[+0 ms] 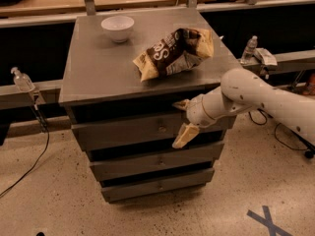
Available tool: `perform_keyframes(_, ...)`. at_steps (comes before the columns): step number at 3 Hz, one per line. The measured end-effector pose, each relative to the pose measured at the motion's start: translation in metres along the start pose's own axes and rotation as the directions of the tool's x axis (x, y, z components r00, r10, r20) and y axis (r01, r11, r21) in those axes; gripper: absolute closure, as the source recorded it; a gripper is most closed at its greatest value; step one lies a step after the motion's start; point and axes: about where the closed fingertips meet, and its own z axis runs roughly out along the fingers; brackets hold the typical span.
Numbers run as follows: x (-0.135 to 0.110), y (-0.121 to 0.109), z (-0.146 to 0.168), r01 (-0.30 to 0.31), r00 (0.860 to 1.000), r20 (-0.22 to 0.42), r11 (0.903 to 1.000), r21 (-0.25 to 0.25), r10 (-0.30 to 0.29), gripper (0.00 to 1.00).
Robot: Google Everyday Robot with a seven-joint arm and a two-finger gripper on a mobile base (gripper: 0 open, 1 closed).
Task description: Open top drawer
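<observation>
The top drawer [123,132] is the widest grey front of the three, just under the cabinet top, with a small round knob [161,128] at its centre. Its front sits about level with the cabinet face. My gripper [181,120] is at the drawer's front, just right of the knob, at the end of my white arm [256,95], which comes in from the right. It is open: one tan finger [181,103] is above knob height and the other tan finger [185,135] hangs below it. It holds nothing.
On the cabinet top [93,68] lie a brown and yellow chip bag [172,53] and a white bowl [117,27]. Two narrower drawers [157,163] sit below. Plastic bottles stand on ledges at left [22,80] and right [249,48]. Cables lie on the speckled floor.
</observation>
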Motion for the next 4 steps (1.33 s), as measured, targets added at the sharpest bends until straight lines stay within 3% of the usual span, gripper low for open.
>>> perform_keyframes(1, 0.013, 0.002, 0.008, -0.027, 0.999, -0.036, 0.9995, -0.019, 0.026, 0.39)
perform_keyframes(2, 0.010, 0.001, 0.005, -0.028, 0.999, -0.037, 0.9994, -0.019, 0.027, 0.52)
perform_keyframes(3, 0.006, -0.001, 0.000, -0.028, 0.999, -0.037, 0.9994, -0.019, 0.027, 0.52)
perform_keyframes(4, 0.003, -0.002, -0.003, -0.028, 0.999, -0.037, 0.9994, -0.019, 0.027, 0.43)
